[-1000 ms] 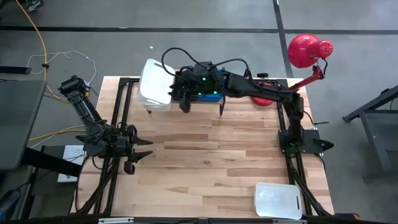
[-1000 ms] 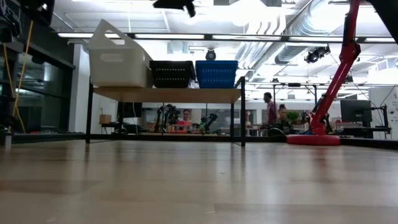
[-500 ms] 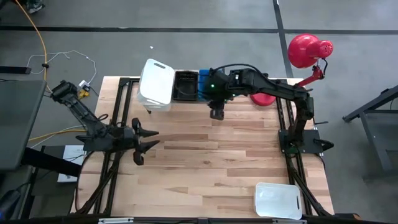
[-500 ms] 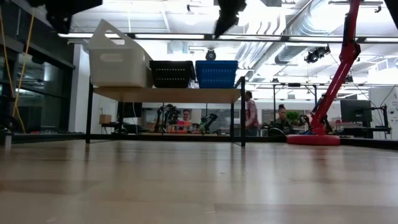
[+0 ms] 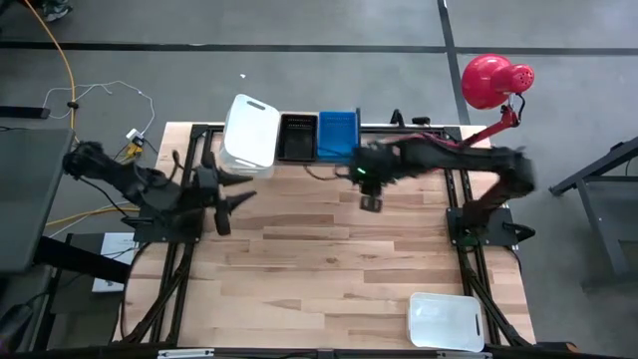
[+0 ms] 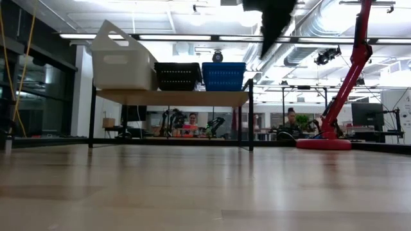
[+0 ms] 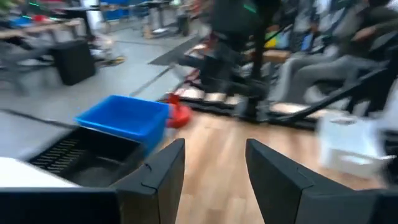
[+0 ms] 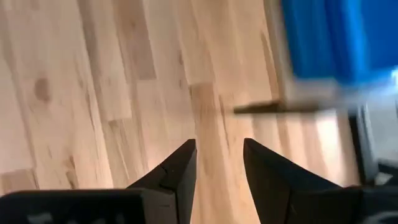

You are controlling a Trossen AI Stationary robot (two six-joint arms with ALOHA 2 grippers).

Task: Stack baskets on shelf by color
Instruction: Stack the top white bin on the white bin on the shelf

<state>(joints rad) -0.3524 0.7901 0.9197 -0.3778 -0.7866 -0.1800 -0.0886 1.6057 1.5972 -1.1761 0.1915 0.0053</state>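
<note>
We are working over the wide wooden bench (image 5: 329, 259), and the shelf (image 6: 170, 97) is standing along its far edge with three baskets in a row on top: the white basket (image 5: 249, 133) at the left, tilted up on one side in the low view, the black basket (image 5: 298, 137) in the middle and the blue basket (image 5: 337, 134) at the right, each just beside the next. A second white basket (image 5: 446, 321) is lying on the bench at the near right corner, well apart from the shelf. Beyond the far right corner the red lamp (image 5: 493, 82) is reaching up from its round base. Our right gripper (image 5: 371, 202) is hanging over the bench just on the near side of the shelf's right end, its two fingers parted with only bare wood between them, so it is carrying nothing. Our left gripper (image 5: 235, 198) is hovering at the left side of the bench, pointing across it to the right, fingers likewise apart and empty. We are judging that we are between placements, with the near white basket as the piece not yet sorted. The next move, as we are reading it, calls for the right arm to swing to that basket, close on its rim, and carry it across to nest on the white one.
</note>
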